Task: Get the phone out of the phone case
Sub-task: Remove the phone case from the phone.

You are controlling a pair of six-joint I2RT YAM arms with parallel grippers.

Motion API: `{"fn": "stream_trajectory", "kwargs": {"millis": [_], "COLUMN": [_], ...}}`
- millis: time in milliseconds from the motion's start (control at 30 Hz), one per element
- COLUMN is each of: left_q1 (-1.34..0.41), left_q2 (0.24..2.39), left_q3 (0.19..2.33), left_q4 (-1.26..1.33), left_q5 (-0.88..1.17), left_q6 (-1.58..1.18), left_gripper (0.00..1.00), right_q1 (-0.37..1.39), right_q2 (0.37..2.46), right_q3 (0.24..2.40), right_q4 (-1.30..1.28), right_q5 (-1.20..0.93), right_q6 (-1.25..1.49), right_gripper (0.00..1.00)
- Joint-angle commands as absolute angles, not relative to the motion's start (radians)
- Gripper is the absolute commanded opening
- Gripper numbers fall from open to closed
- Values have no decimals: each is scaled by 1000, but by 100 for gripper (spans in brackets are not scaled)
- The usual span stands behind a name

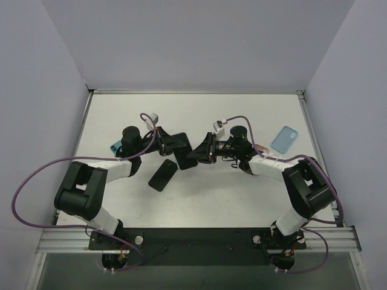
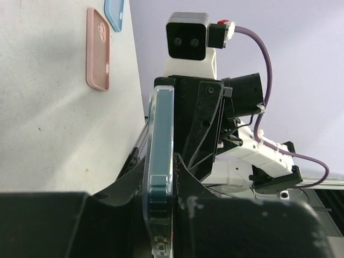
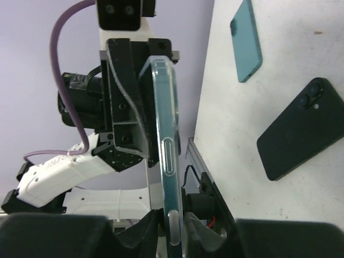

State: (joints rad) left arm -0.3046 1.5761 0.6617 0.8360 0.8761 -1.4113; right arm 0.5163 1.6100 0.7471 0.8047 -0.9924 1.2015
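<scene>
Phone (image 2: 160,194) sits inside a see-through phone case (image 2: 161,134). Both are held up in the air over the middle of the table (image 1: 242,199), lying flat between the 2 claws.

How it handles, I think: the phone is hard, flat and smooth, so it can slip, and it can break if it falls. It's not heavy. The case is bendy at the rim and hugs the phone tight. A good place to hold is the thin side edges. To get the phone out, peel one corner of the rim back & push on the back.

Left claw (image 1: 169,143) is closed on one end of the case, w/ a finger on each flat side. Right claw (image 1: 204,149) is closed on the other end the same way. Both are nearly shut, just the case's width apart. They hold nothing else.

Going out from there:
- A black phone (image 1: 163,175) lies flat on the table just below the claws, toward the near edge, apart from them.
- A pink case (image 2: 98,48) lies by the right arm.
- A blue case (image 1: 284,139) lies close to the right edge, toward the far right corner.
- A teal thing (image 3: 247,40) lies by the left arm, on the left-edge side. Can't tell if it's a case or a phone.
</scene>
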Motion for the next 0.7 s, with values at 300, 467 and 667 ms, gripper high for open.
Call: {"fn": "stream_trajectory", "kwargs": {"millis": [300, 467, 667], "left_q1": [-308, -336, -333], "left_q2": [1500, 1517, 1539], "left_q3": [696, 681, 675], "left_q4": [925, 992, 1058], "left_q5": [835, 831, 822], "left_q6": [-1460, -1515, -1560], "left_gripper": [37, 36, 0], "right_q1": [537, 540, 538], "right_q2": [1743, 1762, 1740], "right_q3": [655, 683, 672], "right_q4": [1388, 1390, 1321], "right_q5": [-920, -920, -923], "right_q6": [1555, 1560, 1514], "right_gripper": [0, 0, 0]}}
